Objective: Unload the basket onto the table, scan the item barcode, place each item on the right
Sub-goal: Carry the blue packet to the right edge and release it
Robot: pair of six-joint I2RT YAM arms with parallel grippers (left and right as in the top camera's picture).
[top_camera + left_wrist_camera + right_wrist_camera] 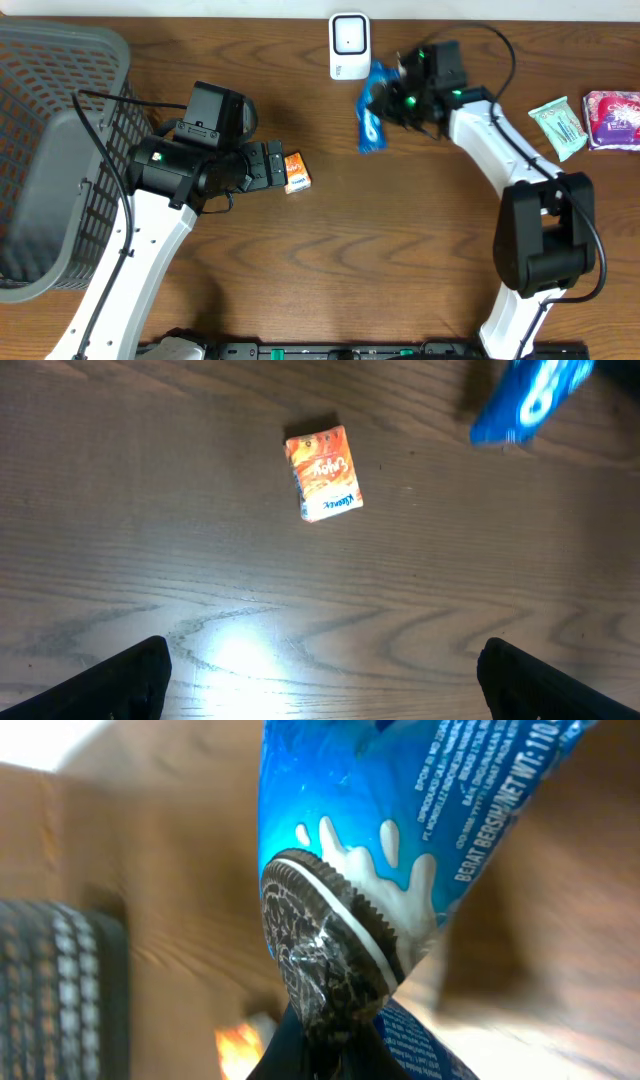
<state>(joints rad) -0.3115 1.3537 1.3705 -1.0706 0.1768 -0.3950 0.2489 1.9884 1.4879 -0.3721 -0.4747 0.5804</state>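
The wooden table [400,230] carries a grey basket [50,70] at its left end, and 2 arms reach in from the near edge. At the far edge, near the middle, stands the white scanner [349,45].

The right gripper [405,98] is clamped on the blue cookie packet [372,110] and holds it off the wood just beside the scanner, on the scanner's right and a little toward the near edge. From overhead the packet's long axis runs roughly from the far edge toward the near one, pinched near its middle, with an end sticking out on either side of the fingers. In the right wrist view the printed face [360,870] fills the middle of the frame. No barcode shows there, so I cannot tell which side carries it.

The left gripper [270,168] is held high with its fingers spread wide and nothing between them. The small orange box [297,172] lies flat just ahead of them and touches neither finger.

The right arm is much the nearer to the scanner. The coming move looks like a short carry and turn to bring the packet's code side to the scanner window.

2 small packets, 1 green [557,125] and 1 pink [612,105], lie at the far right.
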